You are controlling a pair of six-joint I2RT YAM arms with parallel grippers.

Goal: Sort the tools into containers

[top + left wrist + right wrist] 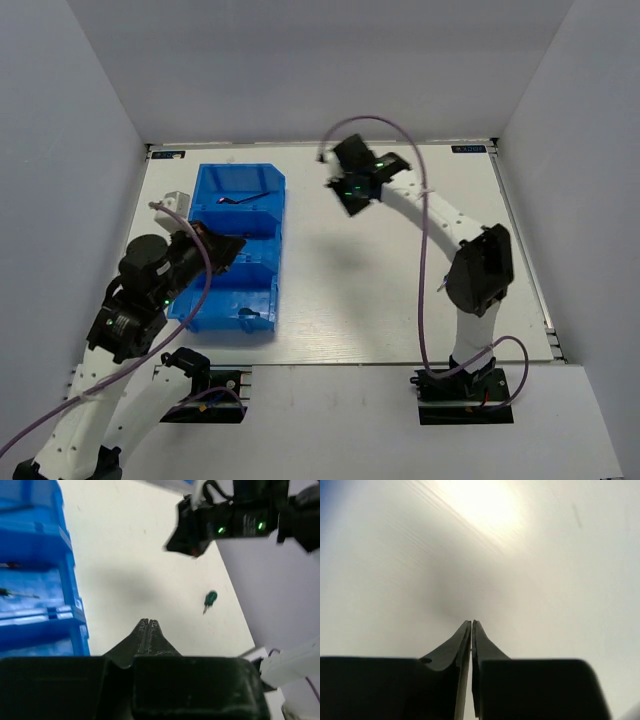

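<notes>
Lying beyond closed left jaws, green screwdriver (210, 600)

White tabletop (350, 290); plain grey walls (320, 70) on three sides; bright glare (480, 502) on surface.

Glossy blue plastic bin (238, 250), matt white table (380, 290).

The left arm (110, 390) and right arm (437, 222) share white links, black joint housings, lilac cables (424, 290) and green wrist lights (347, 185).
</notes>
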